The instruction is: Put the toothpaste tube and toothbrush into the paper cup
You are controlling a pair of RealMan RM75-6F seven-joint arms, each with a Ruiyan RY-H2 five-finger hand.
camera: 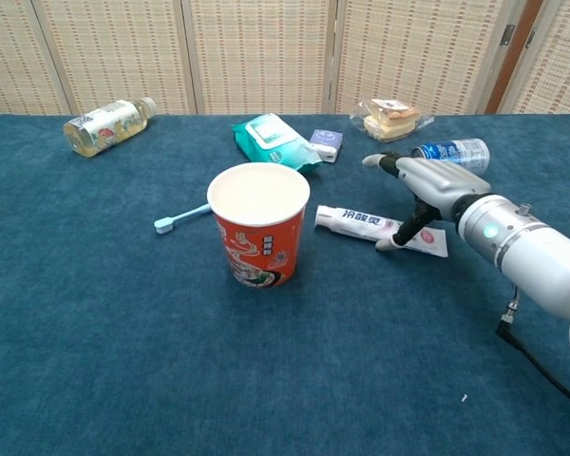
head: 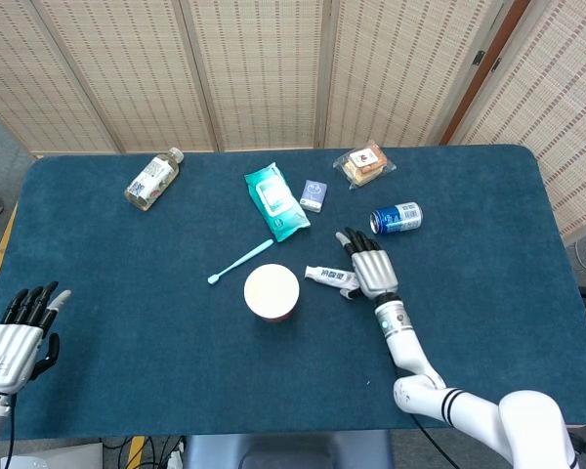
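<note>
The blue-covered desk point(head: 488, 322) is seen from above, and places are given on the head view's clock face with the paper cup point(head: 272, 291) as centre. The cup stands upright, and nothing is seen inside it in either view, so neither item is judged to be delivered yet.

The right robot hand point(head: 370, 268) lies at about three o'clock from the cup, palm down over the tail end of the toothpaste tube point(head: 330, 278). In the chest view the thumb is seen pressing down at the tube's near edge while the other fingers are stretched above it; the tube lies flat on the desk, so a full grasp is not judged to be made, and whether it is pinched cannot be told. The left robot hand point(head: 12, 337) is parked at about eight o'clock near the desk's edge, fingers extended and holding nothing.

The toothbrush point(head: 240, 262) lies untouched at about eleven o'clock, just beside the cup. Both placements are left to do.

The tube's tail is hidden beneath the right palm, and the left forearm is cut off by the frame.
</note>
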